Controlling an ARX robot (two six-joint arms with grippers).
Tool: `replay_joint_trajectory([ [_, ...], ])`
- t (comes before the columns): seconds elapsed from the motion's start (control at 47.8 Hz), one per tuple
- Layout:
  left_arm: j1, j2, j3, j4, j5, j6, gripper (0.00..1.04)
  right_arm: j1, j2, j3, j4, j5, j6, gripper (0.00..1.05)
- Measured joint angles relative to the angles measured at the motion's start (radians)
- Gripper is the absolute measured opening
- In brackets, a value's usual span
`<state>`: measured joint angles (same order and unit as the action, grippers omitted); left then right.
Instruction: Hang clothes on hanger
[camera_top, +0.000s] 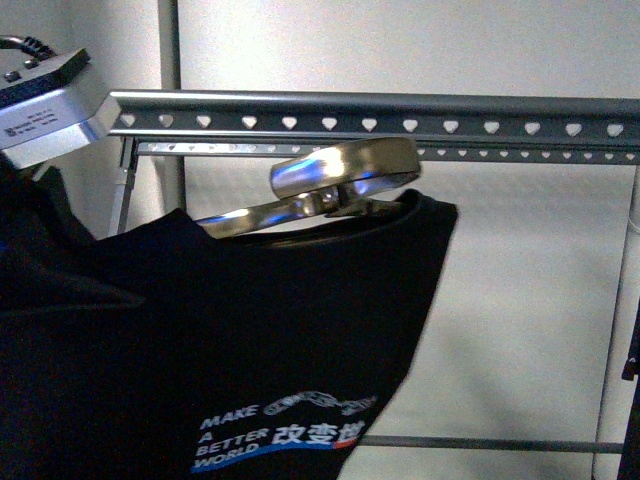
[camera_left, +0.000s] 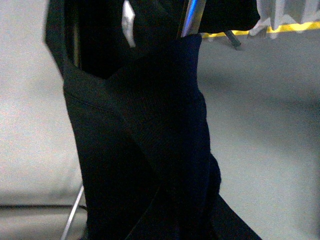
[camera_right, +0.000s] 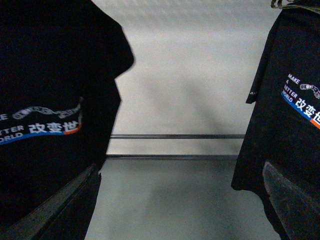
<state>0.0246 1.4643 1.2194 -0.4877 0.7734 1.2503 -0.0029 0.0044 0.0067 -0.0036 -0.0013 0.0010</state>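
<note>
The black T-shirt (camera_top: 250, 330) with white "MAKE A BETTER WORLD" lettering hangs on a shiny metal coat hanger (camera_top: 340, 180) threaded through its collar. The coat hanger's broad shoulder end sits just under the grey rack's top rail (camera_top: 400, 112), which has a row of heart-shaped holes. My left arm (camera_top: 45, 105) is at the upper left, by the shirt's shoulder. In the left wrist view, bunched black fabric (camera_left: 150, 150) fills the middle and hides the jaws, which are shut on it. My right gripper (camera_right: 170, 210) is open and empty, with the printed shirt (camera_right: 50, 100) to one side.
A second black T-shirt (camera_right: 295, 105) with the same print hangs on the other side of my right gripper. Two low rack rails (camera_right: 175, 136) cross in front of a pale wall. A rack upright (camera_top: 612, 380) stands at the far right.
</note>
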Motion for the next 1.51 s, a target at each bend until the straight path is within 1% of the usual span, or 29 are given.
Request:
replay_joint_trajectory([
  [0.146,-0.064,0.021,0.023,0.056,-0.021,0.126,0.04,0.000,0.000,0.000,0.000,0.000,0.000,0.97],
  [0.293,-0.103,0.021,0.021,0.180,-0.040,0.187,0.04,0.000,0.000,0.000,0.000,0.000,0.000,0.97],
  [0.732,-0.110,0.021,0.018,0.189,-0.040,0.211,0.04,0.000,0.000,0.000,0.000,-0.001,0.000,0.97],
  [0.753,-0.110,0.021,0.018,0.189,-0.040,0.211,0.04,-0.011,0.010,0.003,-0.011,-0.043,0.018,0.97],
  [0.774,-0.110,0.021,0.017,0.189,-0.040,0.212,0.04,-0.056,0.045,0.026,-0.057,-0.182,0.055,0.97],
  [0.795,-0.110,0.021,0.016,0.189,-0.040,0.212,0.04,-0.089,0.076,0.039,-0.070,-0.259,0.065,0.97],
  [0.816,-0.110,0.021,0.016,0.189,-0.041,0.213,0.04,-0.167,0.169,0.066,-0.054,-0.428,0.073,0.97],
  [0.837,-0.110,0.021,0.016,0.189,-0.041,0.215,0.04,-0.210,0.228,0.082,-0.026,-0.489,0.067,0.97],
  [0.879,-0.113,0.021,0.016,0.189,-0.039,0.216,0.04,-0.306,0.382,0.134,0.068,-0.651,0.002,0.97],
  [0.921,-0.113,0.021,0.016,0.189,-0.040,0.217,0.04,-0.364,0.510,0.192,0.141,-0.720,-0.075,0.97],
  [0.941,-0.113,0.021,0.015,0.189,-0.040,0.217,0.04,-0.386,0.604,0.244,0.182,-0.745,-0.145,0.97],
  [0.962,-0.112,0.021,0.015,0.189,-0.040,0.217,0.04,-0.393,0.666,0.282,0.200,-0.749,-0.183,0.97],
  [0.983,-0.111,0.021,0.015,0.189,-0.041,0.217,0.04,-0.396,0.714,0.314,0.210,-0.749,-0.221,0.97],
  [1.004,-0.109,0.021,0.015,0.189,-0.042,0.218,0.04,-0.394,0.812,0.386,0.221,-0.740,-0.329,0.97],
  [1.025,-0.108,0.021,0.015,0.189,-0.043,0.218,0.04,-0.389,0.867,0.427,0.226,-0.735,-0.368,0.97],
  [1.067,-0.107,0.021,0.015,0.189,-0.043,0.218,0.04,-0.368,0.990,0.524,0.227,-0.724,-0.517,0.97],
  [1.109,-0.107,0.021,0.015,0.189,-0.043,0.218,0.04,-0.350,1.048,0.577,0.222,-0.721,-0.601,0.97],
  [1.213,-0.109,0.021,0.015,0.189,-0.043,0.218,0.04,-0.247,1.188,0.767,0.078,-0.729,-0.968,0.97],
  [1.297,-0.111,0.021,0.015,0.189,-0.042,0.218,0.04,-0.172,1.255,0.874,0.008,-0.682,-1.202,0.97],
  [1.318,-0.111,0.021,0.015,0.189,-0.042,0.218,0.04,-0.167,1.258,0.880,0.006,-0.679,-1.213,0.97],
  [1.381,-0.111,0.021,0.015,0.189,-0.041,0.218,0.04,-0.118,1.302,0.950,-0.020,-0.644,-1.302,0.97],
  [1.506,-0.109,0.021,0.015,0.189,-0.042,0.218,0.04,-0.034,1.373,1.067,-0.095,-0.583,-1.385,0.97],
])
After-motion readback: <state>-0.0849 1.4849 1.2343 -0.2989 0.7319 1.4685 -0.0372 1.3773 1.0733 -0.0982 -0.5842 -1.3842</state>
